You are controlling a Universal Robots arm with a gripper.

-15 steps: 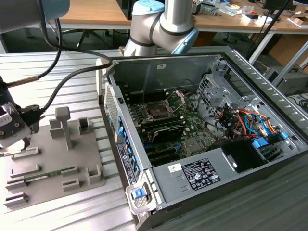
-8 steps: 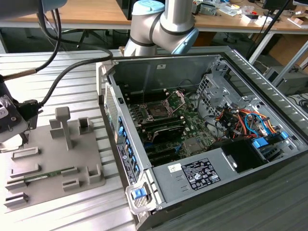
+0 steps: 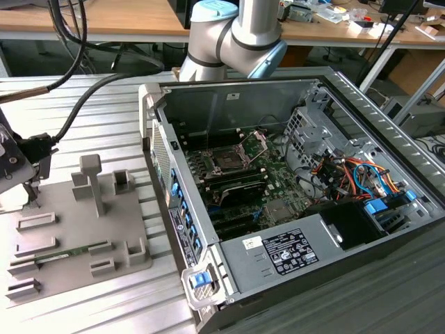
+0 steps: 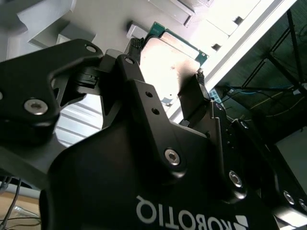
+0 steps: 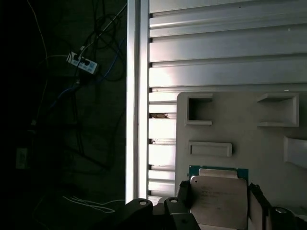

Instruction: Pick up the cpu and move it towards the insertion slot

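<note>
Between two fingers (image 4: 141, 81), one cpu (image 4: 168, 57)

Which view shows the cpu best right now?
The first wrist view: the cpu faces the camera, pale top and green edge clear. The second wrist view shows it glare-washed and partly hidden. In the exterior view it is too small to tell.

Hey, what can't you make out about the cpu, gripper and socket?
The cpu: near edge cut off by the frame in the first wrist view; top washed out by glare in the second wrist view.
The gripper: its black body covers part of the cpu in the second wrist view.
The insertion slot: contacts too small in the exterior view.
</note>
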